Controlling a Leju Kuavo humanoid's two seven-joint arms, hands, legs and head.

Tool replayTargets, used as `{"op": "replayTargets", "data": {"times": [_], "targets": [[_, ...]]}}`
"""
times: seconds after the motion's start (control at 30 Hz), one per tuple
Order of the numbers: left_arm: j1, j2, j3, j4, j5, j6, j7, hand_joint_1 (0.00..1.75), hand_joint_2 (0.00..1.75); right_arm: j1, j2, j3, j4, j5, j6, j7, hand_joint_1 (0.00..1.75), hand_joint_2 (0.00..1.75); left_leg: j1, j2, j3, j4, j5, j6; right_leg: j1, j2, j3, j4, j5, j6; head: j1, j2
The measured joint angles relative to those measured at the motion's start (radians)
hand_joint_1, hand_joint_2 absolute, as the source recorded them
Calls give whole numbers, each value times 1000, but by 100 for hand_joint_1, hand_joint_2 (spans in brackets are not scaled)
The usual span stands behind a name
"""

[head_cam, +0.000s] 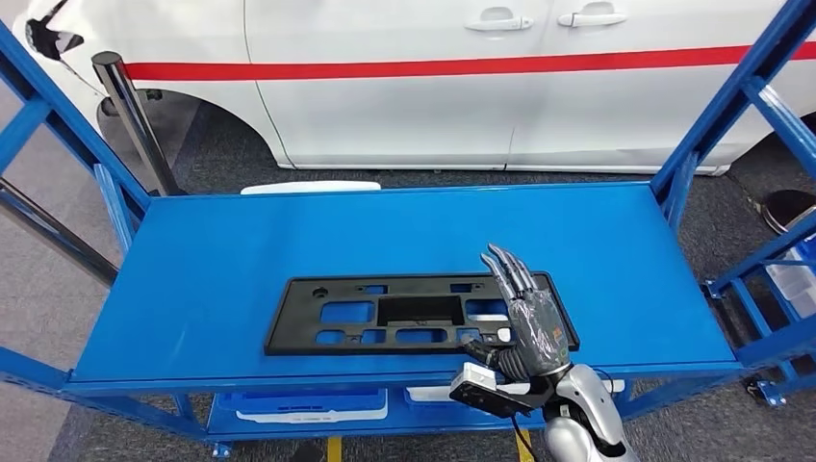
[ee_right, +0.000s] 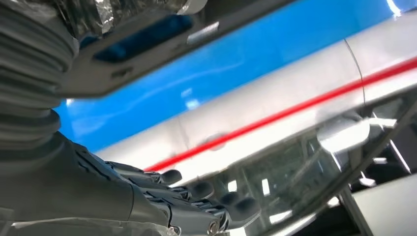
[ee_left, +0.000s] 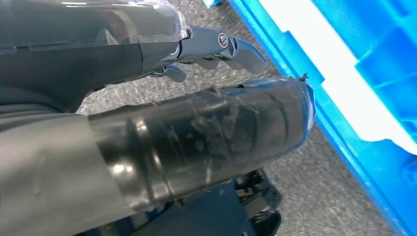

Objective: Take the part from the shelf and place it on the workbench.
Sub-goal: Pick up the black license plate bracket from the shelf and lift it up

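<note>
Low over the near edge, the right robot hand point(head_cam: 527, 322) hangs with fingers straight, holding nothing, over the right end of the black plastic panel point(head_cam: 414, 313) lying flat on the blue shelf point(head_cam: 221, 260). Gripped only there, the long panel could tip or slip free. Left robot hand point(ee_left: 216, 46) hangs by the floor, apparently empty.

Black flat plastic part point(head_cam: 419, 314) w/ cutouts, lying lengthwise on blue shelf point(head_cam: 241, 250), near front edge

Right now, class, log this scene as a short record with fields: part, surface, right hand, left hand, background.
part: black plastic panel with cutouts, lying flat
surface: blue shelf
right hand: right hand over the panel's right end, fingers extended; grip not clear
left hand: left hand near grey floor, holding nothing
background: white car with red stripe
</note>
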Motion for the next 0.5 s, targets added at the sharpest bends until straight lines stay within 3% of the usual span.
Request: {"op": "replayTargets", "data": {"times": [0.1, 0.13, 0.2, 0.23, 0.27, 0.3, 0.4, 0.43, 0.5], "targets": [[0, 0, 0, 0, -4, 10, 10, 0, 0, 4, -14, 0, 0, -1, 36, -2, 0, 175, 9, 2, 15, -20, 15, 12, 0, -2, -6, 21, -24, 18, 0, 0], [-2, 0, 0, 0, -5, 14, 12, 0, 0, 4, -21, 0, -1, -4, 54, -4, 0, 175, 13, 3, 19, -26, 16, 16, -1, -3, -24, 59, -47, 23, 1, 0], [-5, 0, 0, 0, -6, 17, 14, 0, 0, 4, -35, 0, 0, -13, 94, -8, 0, 175, 13, 3, 22, -28, 13, 21, -7, -4, -89, 180, -101, 32, 1, 0], [-5, 0, 0, 0, -7, 17, 16, 0, 0, 4, -44, 0, 2, -20, 118, -12, 0, 175, 13, 3, 23, -27, 11, 22, -10, -5, -123, 233, -115, 36, 1, 0], [-5, 0, 0, 0, -9, 18, 17, 0, 0, 4, -54, 1, 4, -28, 144, -17, 0, 175, 13, 2, 24, -25, 8, 22, -13, -5, -143, 257, -109, 40, 1, 0], [-5, 0, 0, 0, -11, 19, 19, 0, 0, 3, -65, 2, 6, -36, 171, -22, 0, 175, 14, 1, 26, -23, 5, 21, -16, -6, -145, 245, -84, 43, 1, 0], [-6, 0, 0, 0, -19, 23, 26, 0, 0, -11, -99, 13, 13, -60, 242, -35, 0, 175, 14, -1, 31, -11, -9, 11, -21, -9, -76, 68, 21, 43, 1, 0], [-7, 0, 0, 0, -21, 25, 28, 0, 0, -18, -111, 18, 15, -68, 263, -39, 0, 175, 13, -2, 31, -8, -13, 6, -19, -9, -60, 28, 34, 41, 1, 0], [-7, 0, 0, 1, -26, 27, 32, 0, 0, -29, -134, 28, 21, -84, 298, -47, 0, 175, 9, -2, 31, -7, -14, -4, -14, -8, -52, 10, 35, 33, 0, 0]]}}
